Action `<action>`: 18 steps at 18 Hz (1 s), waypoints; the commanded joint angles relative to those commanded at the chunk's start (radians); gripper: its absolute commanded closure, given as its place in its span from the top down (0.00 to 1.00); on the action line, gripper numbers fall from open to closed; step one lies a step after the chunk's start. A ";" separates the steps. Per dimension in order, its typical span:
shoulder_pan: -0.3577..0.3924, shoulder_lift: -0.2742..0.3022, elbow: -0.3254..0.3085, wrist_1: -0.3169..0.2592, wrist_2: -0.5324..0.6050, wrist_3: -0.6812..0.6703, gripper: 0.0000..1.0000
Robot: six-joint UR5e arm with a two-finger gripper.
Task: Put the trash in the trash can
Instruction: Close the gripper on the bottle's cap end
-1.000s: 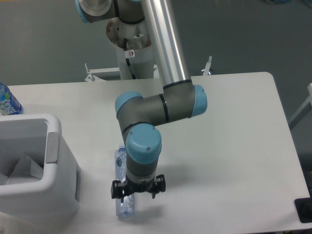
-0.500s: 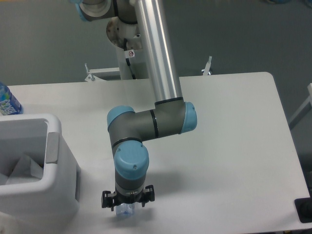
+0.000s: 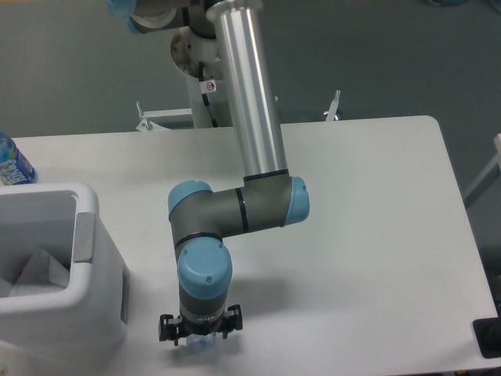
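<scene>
From the fixed camera, the only view I have, my gripper (image 3: 200, 338) points straight down near the front edge of the table (image 3: 376, 235), just right of the trash can (image 3: 86, 235). My own wrist covers most of what lies beneath it; only a bit of clear plastic, the crushed bottle (image 3: 202, 343), peeks out under the black fingers. My jaws are open and only straddling it. Inside the trash can I see only smooth, grey inner surfaces. What remains, as I judge it, is the bottle: a firm grasp, a lift over the thick rim, and a release inside. A labelled bottle (image 3: 12, 164) stands at the table's far left edge, well apart.
</scene>
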 joint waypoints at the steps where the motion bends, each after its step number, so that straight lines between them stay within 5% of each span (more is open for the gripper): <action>1: -0.005 0.000 -0.002 0.000 0.003 0.000 1.00; 4: -0.005 -0.002 0.000 0.000 0.006 -0.002 0.97; 10: -0.005 0.005 -0.005 0.000 0.006 -0.002 0.71; 18: -0.006 0.006 -0.005 0.000 0.029 0.000 0.63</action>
